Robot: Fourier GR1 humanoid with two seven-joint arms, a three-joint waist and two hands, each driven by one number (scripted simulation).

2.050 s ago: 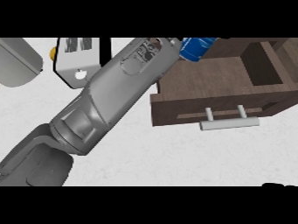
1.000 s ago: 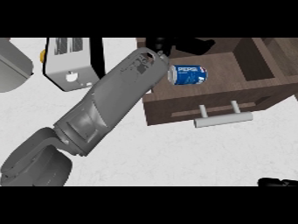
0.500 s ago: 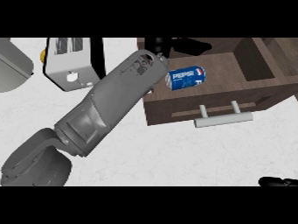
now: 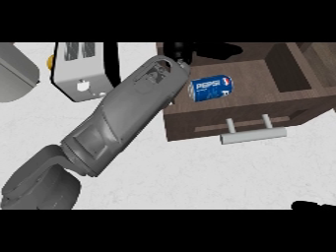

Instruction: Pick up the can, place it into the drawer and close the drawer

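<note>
Change: two seconds ago the left hand (image 4: 179, 49) was bringing the can over the drawer; since a second ago the can lies apart from the hand, which now sits at the drawer's far left corner.
Meaning: the placing step looks done; closing the drawer is what remains.
Toaster (image 4: 80, 69): on the bench (image 4: 221, 172), left of the drawer, behind the left forearm.
Left hand: mostly cut off by the view's top; I cannot tell whether its fingers are spread or curled; it holds nothing visible.
Drawer (image 4: 301, 106): pulled open, handle (image 4: 252, 134) towards the robot.
Can (image 4: 210, 88): blue, on its side inside the drawer, near its left wall.
Right hand (image 4: 321, 205): only a dark sliver below the drawer's right end; state unclear.
</note>
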